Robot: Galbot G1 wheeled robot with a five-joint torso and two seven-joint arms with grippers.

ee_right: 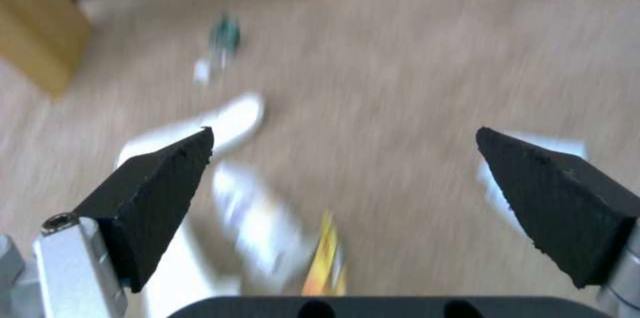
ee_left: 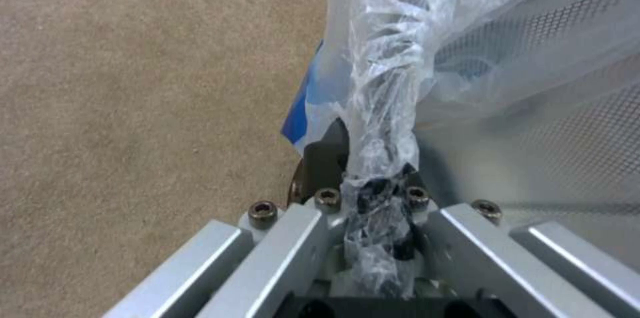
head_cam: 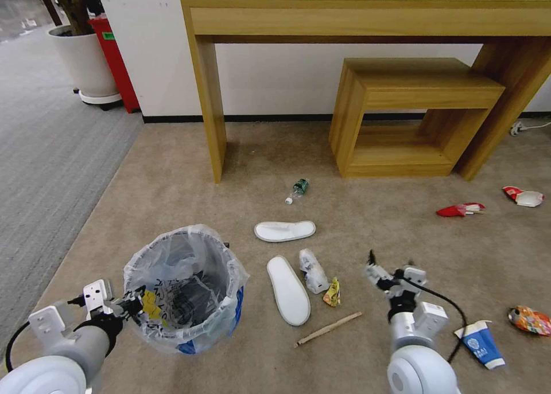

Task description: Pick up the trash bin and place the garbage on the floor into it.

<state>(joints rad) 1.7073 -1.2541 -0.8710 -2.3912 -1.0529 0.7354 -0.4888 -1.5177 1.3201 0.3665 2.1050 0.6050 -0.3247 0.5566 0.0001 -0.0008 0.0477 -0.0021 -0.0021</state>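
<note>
The trash bin (head_cam: 183,288), lined with a crinkled clear bag, stands on the beige floor (head_cam: 402,239) at lower left. My left gripper (head_cam: 135,305) is shut on its near rim; the left wrist view shows the bunched bag and rim (ee_left: 380,123) pinched in the gripper (ee_left: 373,193). My right gripper (head_cam: 390,270) hovers open above the carpet, right of the garbage: two white slippers (head_cam: 285,230) (head_cam: 288,289), a clear wrapper (head_cam: 313,270), a yellow wrapper (head_cam: 332,292) and a wooden stick (head_cam: 328,328). In the right wrist view the gripper (ee_right: 343,132) holds nothing.
A green-label bottle (head_cam: 298,190) lies near the wooden desk (head_cam: 209,96). A blue-white cup (head_cam: 481,344), orange wrapper (head_cam: 529,319), red wrapper (head_cam: 460,210) and red-white cup (head_cam: 523,196) lie to the right. A wooden stool (head_cam: 402,113) stands under the desk, grey carpet (head_cam: 46,153) on the left.
</note>
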